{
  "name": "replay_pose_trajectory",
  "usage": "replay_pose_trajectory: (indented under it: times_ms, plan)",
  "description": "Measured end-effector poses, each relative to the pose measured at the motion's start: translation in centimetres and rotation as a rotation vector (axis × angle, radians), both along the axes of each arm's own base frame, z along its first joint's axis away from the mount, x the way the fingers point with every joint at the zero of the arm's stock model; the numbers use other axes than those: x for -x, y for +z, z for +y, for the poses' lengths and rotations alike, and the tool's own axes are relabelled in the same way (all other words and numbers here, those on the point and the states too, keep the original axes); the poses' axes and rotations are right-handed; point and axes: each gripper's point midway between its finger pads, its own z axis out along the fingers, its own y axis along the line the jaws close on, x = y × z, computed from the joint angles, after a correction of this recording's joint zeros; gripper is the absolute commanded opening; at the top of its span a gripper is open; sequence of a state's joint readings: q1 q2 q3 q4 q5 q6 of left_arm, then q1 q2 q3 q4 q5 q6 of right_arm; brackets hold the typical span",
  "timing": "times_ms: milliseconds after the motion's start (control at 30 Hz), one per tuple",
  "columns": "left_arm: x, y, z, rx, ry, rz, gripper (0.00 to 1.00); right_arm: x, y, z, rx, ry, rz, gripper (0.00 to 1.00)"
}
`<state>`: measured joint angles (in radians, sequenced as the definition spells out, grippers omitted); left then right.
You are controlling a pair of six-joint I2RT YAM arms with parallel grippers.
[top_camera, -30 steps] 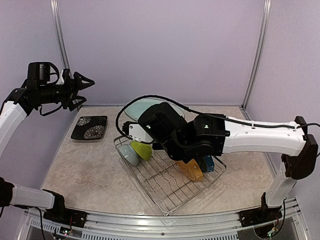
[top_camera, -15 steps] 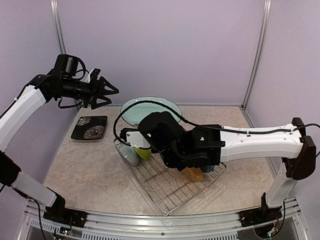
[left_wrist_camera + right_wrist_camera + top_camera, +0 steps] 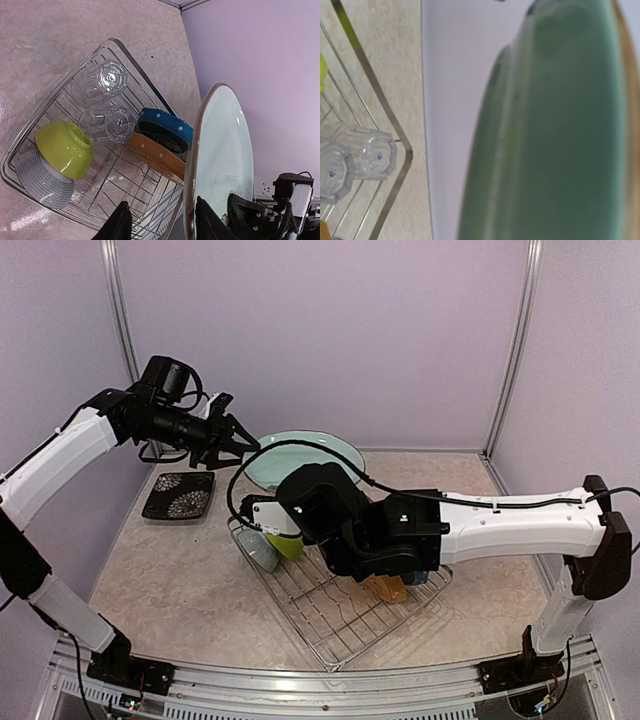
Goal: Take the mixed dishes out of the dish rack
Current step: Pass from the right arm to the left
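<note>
While the right gripper (image 3: 246, 212) clamps one edge of the pale teal plate (image 3: 300, 452), holding it upright at the far end of the dish rack (image 3: 330, 615), the left gripper (image 3: 238, 440) hovers just beside its rim, fingers partly open and empty. The lime bowl (image 3: 65, 147) and two glasses (image 3: 110, 80) sit in the rack.

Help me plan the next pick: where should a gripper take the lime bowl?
I'd pinch the lime bowl by its free rim, coming from above: it lies tipped against the pale-blue bowl, base facing the glasses.
</note>
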<state>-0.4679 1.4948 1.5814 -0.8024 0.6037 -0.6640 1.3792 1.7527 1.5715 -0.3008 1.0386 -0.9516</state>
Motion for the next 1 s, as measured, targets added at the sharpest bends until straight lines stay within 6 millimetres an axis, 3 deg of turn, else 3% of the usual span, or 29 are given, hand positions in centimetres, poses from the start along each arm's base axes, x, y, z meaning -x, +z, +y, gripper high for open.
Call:
replay_pose_trajectory:
  times_ms: [533, 633, 800, 933, 1000]
  plan:
    - [0.4, -1.3, -1.6, 0.012, -0.052, 0.072, 0.00, -0.3, -1.2, 0.5, 0.056, -0.010, -0.016, 0.00]
    - [0.4, -0.9, -1.7, 0.029, -0.050, 0.087, 0.00, -0.3, -1.0, 0.3, 0.050, -0.022, -0.023, 0.02]
    - [0.4, -0.7, -1.7, 0.040, -0.045, 0.102, 0.00, -0.3, -0.9, 0.2, 0.047, -0.031, -0.027, 0.22]
    - [0.1, -0.8, -1.3, 0.056, -0.026, 0.131, 0.00, -0.5, -0.5, 0.1, 0.019, -0.047, -0.037, 0.54]
    - [-0.2, -1.1, -0.7, 0.063, -0.006, 0.152, 0.00, -0.6, 0.0, 0.0, -0.002, -0.064, -0.048, 0.65]
